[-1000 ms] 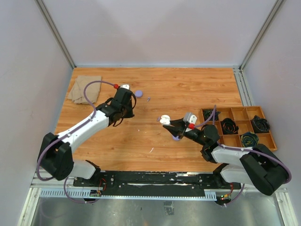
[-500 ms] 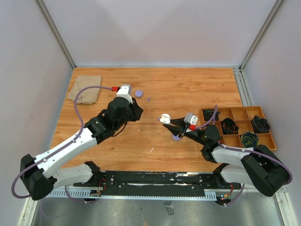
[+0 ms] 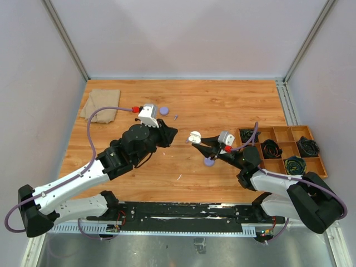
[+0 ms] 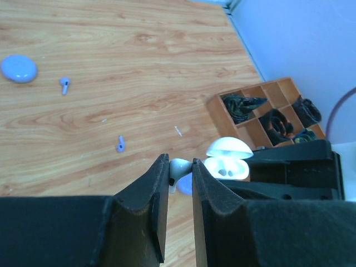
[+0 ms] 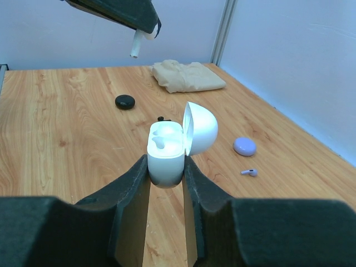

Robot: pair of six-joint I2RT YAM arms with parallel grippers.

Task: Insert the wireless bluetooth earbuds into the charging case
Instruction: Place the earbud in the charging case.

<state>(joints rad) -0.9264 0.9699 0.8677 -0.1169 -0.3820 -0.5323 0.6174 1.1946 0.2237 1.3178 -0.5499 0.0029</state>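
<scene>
The left hand [image 4: 179, 162] is pinching a white earbud [image 5: 137, 47] by its bulb, closed tight on it. It is holding the earbud in the air near the charging case [image 5: 166, 146] but not yet over it. The right hand [image 5: 166, 167] is clamping that case by its lower half and holding it up off the bench [image 3: 222, 100]. The lid [image 5: 200, 128] is standing open and the two sockets are facing up.

The earbud is probably weighing next to nothing. Being hard, smooth plastic, it is likely to be slipping or twisting in a pinch. The bulb is the sensible place to grip, since that is leaving the stem free to go in first.

Its long axis is running along the stem, which is hanging nearly straight down with a slight lean, tip lowest. That is roughly suiting the upward-facing sockets, though I cannot tell whether the bulb is turned the right way for its socket. The case is looking stiff and glossy too, so the side grip is calling for steady pressure.

A purple earbud [image 4: 64, 84] and a closed purple case [image 4: 18, 68] are lying on the bench, well apart from both hands.
</scene>
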